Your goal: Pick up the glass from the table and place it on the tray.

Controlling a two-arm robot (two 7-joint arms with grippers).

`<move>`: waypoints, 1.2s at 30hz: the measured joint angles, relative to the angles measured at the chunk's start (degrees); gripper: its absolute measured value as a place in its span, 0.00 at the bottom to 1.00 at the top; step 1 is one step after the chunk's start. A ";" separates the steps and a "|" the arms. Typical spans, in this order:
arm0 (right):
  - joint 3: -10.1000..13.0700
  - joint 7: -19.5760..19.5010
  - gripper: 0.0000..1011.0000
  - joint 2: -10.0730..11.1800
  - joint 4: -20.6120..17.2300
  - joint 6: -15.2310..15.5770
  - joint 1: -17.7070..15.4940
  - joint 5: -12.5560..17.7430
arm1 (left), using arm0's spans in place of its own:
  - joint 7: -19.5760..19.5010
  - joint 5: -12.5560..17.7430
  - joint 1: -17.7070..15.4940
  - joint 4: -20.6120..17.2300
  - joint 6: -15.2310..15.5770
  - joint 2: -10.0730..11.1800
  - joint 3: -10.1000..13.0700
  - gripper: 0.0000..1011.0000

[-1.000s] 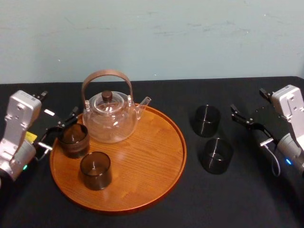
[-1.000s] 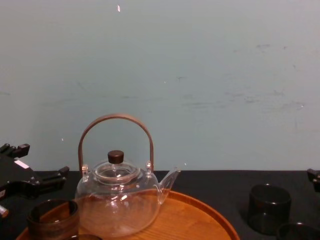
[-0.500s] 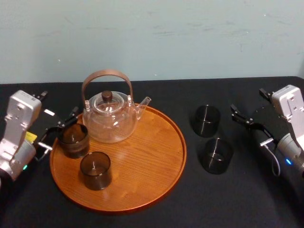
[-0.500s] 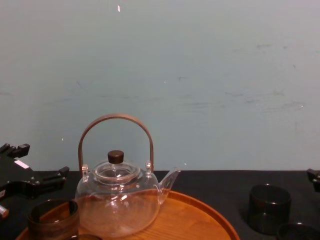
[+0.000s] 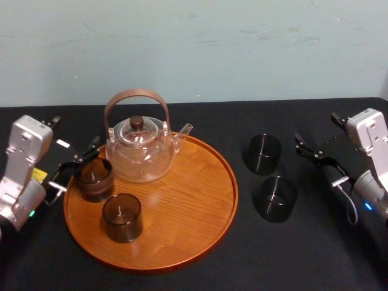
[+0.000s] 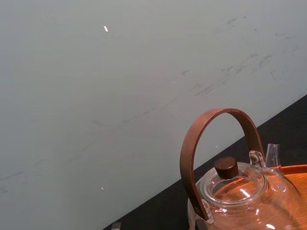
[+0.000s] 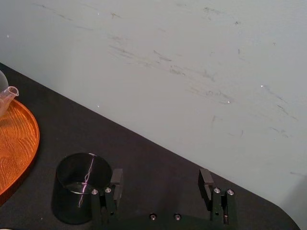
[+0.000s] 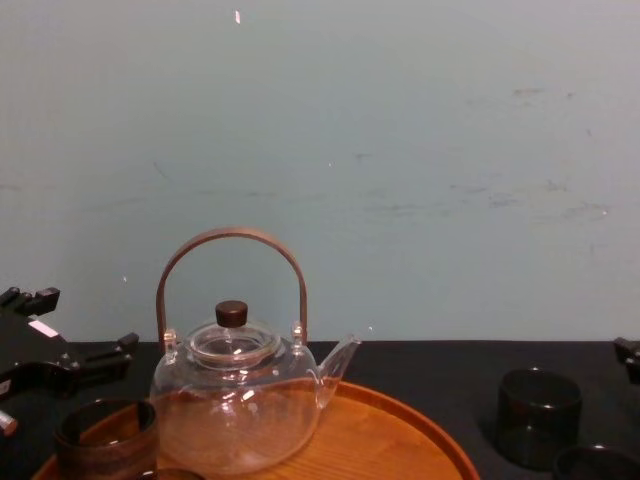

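Two dark glasses stand on the black table right of the tray: a far glass (image 5: pixel 265 154) (image 8: pixel 540 415) (image 7: pixel 81 184) and a near glass (image 5: pixel 277 198). My right gripper (image 5: pixel 316 129) (image 7: pixel 160 178) is open just right of the far glass, which stands outside its fingers, beside one of them. The round orange-brown tray (image 5: pixel 200 236) (image 8: pixel 400 430) carries a clear teapot (image 5: pixel 140 148) (image 6: pixel 235 191) and two more dark glasses (image 5: pixel 93 179) (image 5: pixel 122 217). My left gripper (image 5: pixel 74 134) (image 8: pixel 75 325) is open at the tray's far left edge, holding nothing.
The black table (image 5: pixel 303 254) ends at a pale wall (image 5: pixel 242 48) close behind the teapot. The teapot's tall curved handle (image 8: pixel 232 240) rises above the tray. Bare tray surface lies right of and in front of the teapot.
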 joint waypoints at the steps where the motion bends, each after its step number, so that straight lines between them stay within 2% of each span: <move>1: 0.00 0.00 0.99 0.00 0.00 0.00 0.00 0.00 | 0.00 0.00 0.00 0.00 0.00 0.00 0.00 0.99; 10: 0.00 0.00 0.99 0.00 0.00 0.00 0.00 0.00 | 0.00 0.00 0.00 0.00 0.00 0.00 0.00 0.99; 17: 1.30 3.10 0.99 -0.43 -0.09 0.41 -0.09 1.69 | 0.00 0.00 0.00 0.00 0.00 0.00 0.00 0.99; 25: 3.61 5.35 0.99 0.82 -4.99 2.25 -3.58 4.32 | 0.00 0.00 0.00 0.00 0.00 0.00 0.00 0.99; 27: 4.41 6.39 0.99 1.52 -7.29 3.03 -5.29 5.34 | 0.00 0.00 0.00 0.00 0.00 0.00 0.00 0.99; 36: 5.98 9.14 0.99 2.67 -11.86 4.71 -9.32 7.54 | 0.00 0.00 0.00 0.00 0.00 0.00 0.00 0.99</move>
